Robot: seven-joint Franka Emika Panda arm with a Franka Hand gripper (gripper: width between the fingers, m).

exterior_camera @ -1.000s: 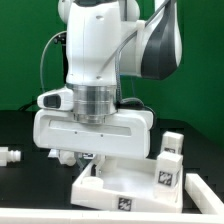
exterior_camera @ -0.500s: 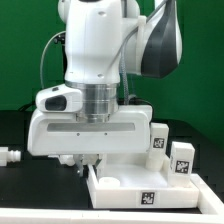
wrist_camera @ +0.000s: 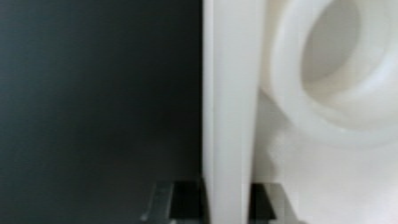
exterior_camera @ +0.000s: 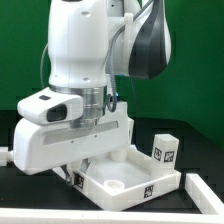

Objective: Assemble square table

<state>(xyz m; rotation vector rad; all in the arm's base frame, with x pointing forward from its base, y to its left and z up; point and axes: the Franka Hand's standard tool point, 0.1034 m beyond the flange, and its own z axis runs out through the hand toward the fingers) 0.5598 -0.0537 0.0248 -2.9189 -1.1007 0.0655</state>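
The square tabletop [exterior_camera: 128,172] lies nearest to the camera on the black table [exterior_camera: 25,196]. It is turned so that one corner points forward. A tag shows on each of its two front walls, and a round socket [exterior_camera: 118,186] sits inside the near corner. At the middle of the tabletop's front wall on the exterior view's left, the gripper [exterior_camera: 82,166] reaches down from above. The wrist view shows it closer: a thin upright wall of the tabletop stands between the two dark fingertips [wrist_camera: 178,205], which press it from both sides, so the hand is closed narrow on this wall. Whether the tabletop is raised off the table, I cannot tell. In the tabletop's corner on the exterior view's right, one short leg [exterior_camera: 165,150] stands upright. Farther behind stands a green wall [exterior_camera: 192,90].
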